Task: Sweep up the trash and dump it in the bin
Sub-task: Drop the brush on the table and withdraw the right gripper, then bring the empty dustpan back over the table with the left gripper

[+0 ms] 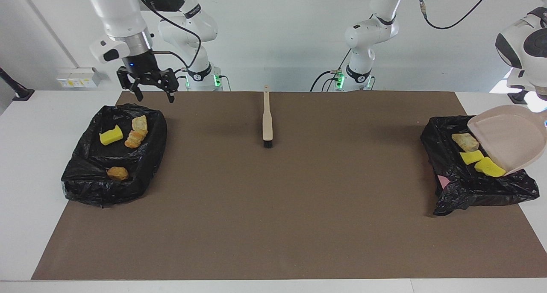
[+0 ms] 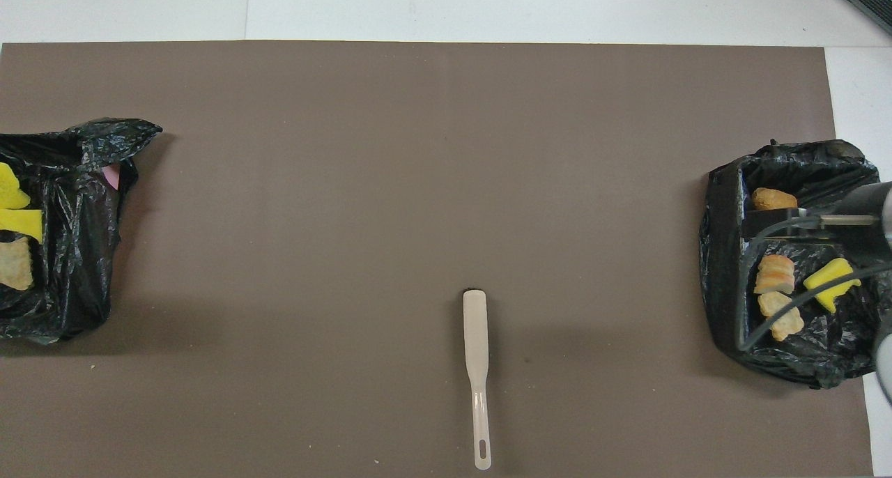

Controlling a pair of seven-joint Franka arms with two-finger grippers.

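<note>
At the left arm's end of the table, the beige dustpan (image 1: 508,141) hangs steeply tilted over a black-lined bin (image 1: 448,177). Its handle runs to my left gripper (image 1: 543,113) at the frame's edge, which is shut on it. Three pieces of trash lie in that bin at the pan's lip: a beige lump (image 1: 465,142) (image 2: 15,263) and two yellow lumps (image 1: 471,157) (image 1: 489,168). My right gripper (image 1: 154,97) is open and holds nothing. It is raised over the second bin (image 1: 81,177) (image 2: 725,269), which holds several lumps, among them a yellow one (image 1: 111,135).
A beige brush (image 1: 267,118) (image 2: 476,366) with black bristles lies on the brown mat (image 1: 273,207), midway between the bins and near the robots' edge. White tabletop borders the mat.
</note>
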